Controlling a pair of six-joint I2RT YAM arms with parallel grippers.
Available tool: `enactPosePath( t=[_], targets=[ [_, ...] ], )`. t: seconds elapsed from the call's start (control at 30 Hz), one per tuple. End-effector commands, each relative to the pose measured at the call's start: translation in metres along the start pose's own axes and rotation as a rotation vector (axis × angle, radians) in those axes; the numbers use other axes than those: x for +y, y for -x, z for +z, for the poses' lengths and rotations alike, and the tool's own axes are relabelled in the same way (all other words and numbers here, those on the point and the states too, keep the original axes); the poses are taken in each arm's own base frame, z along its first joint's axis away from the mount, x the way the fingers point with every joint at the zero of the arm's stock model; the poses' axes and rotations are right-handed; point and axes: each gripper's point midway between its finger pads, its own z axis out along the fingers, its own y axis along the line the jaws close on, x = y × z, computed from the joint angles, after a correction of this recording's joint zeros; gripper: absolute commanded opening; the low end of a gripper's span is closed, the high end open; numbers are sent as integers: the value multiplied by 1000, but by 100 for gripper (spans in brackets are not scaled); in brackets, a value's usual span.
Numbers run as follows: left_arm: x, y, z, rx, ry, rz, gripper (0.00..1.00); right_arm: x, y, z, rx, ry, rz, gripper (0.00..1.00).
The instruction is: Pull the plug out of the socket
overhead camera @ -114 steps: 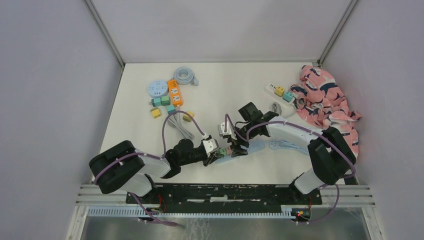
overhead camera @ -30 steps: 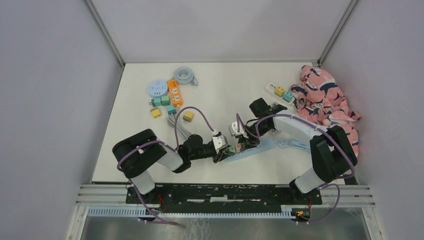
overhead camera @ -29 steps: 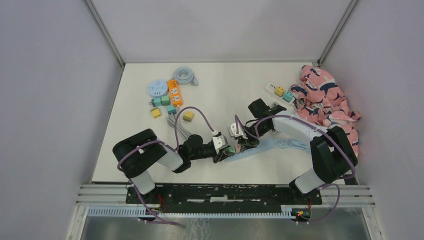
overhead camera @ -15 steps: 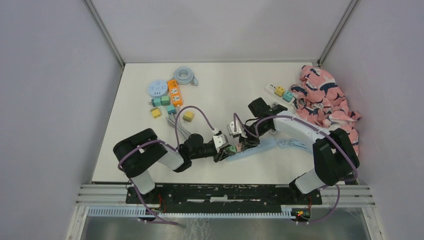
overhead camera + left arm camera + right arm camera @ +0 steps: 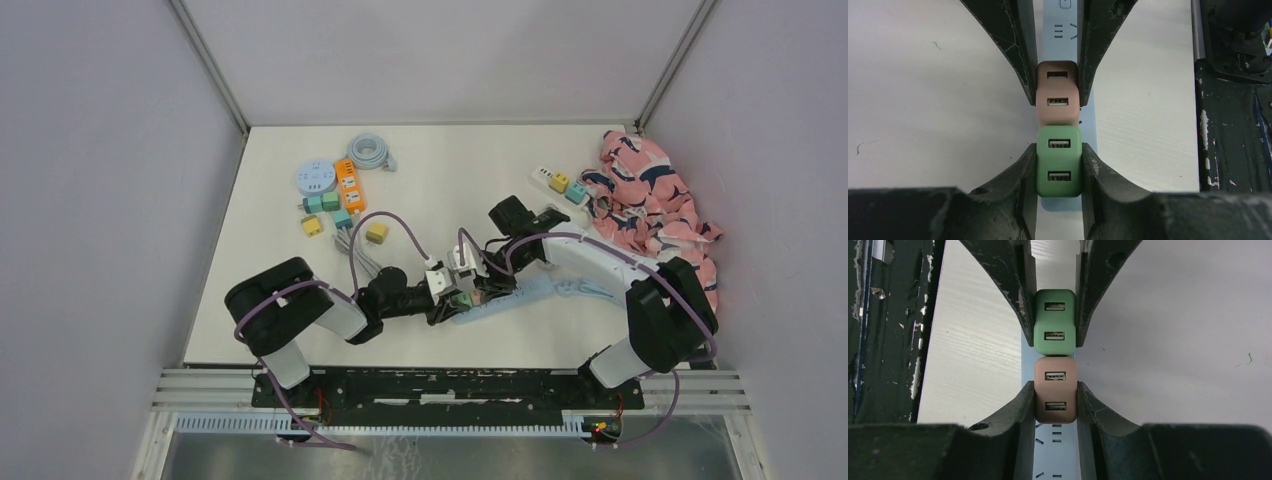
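Note:
A light-blue power strip (image 5: 505,298) lies on the table near the front, between both arms. Two USB plugs stand on it end to end and touching: a green plug (image 5: 1058,161) and a pink-brown plug (image 5: 1056,392). My left gripper (image 5: 1058,150) is shut on the sides of the green plug at the strip's end (image 5: 1060,206). Facing it from the other side, my right gripper (image 5: 1056,387) is shut on the pink-brown plug (image 5: 1057,92). From above, the wrists partly hide both plugs. Whether either plug has lifted from its socket cannot be told.
At the back left lie an orange strip (image 5: 349,182), a round socket (image 5: 314,177), a coiled cable (image 5: 370,152) and several coloured cubes (image 5: 323,203). A white strip with plugs (image 5: 558,182) and a pink cloth (image 5: 655,205) lie at the right. The blue strip's cable (image 5: 580,290) trails right.
The left grip holds as before; the right gripper has closed on the pink-brown plug. The right wrist has drifted slightly left over the last second. Since the earliest frame, both grippers and the strip have shifted a little to the right.

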Motion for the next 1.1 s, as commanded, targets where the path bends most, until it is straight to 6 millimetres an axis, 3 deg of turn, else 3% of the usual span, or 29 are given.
enactPosePath(
  t=[0.0,0.17,0.3,0.5,0.63,0.8,0.9,1.07],
  targets=[
    [-1,-51,-14,180,33,-68,3,-12,67,-29,-225,-34,-18,0],
    [0,-51,-14,181,36,-67,3,0,50,-36,-213,17,-53,0],
    [1,-51,-15,179,40,-68,3,17,55,-34,-255,74,-98,0],
    [3,-43,-15,161,51,-84,6,-4,60,-47,-208,-7,-16,0],
    [8,-30,-13,113,91,-133,39,-7,64,-56,-238,-26,43,1],
    [14,-6,-14,38,135,-149,70,-6,69,-58,-269,-10,77,1],
    [17,8,-21,-1,162,-133,78,-6,71,-59,-278,-4,97,1],
    [21,30,-39,-61,216,-87,83,-7,77,-62,-307,12,134,1]
  ],
)
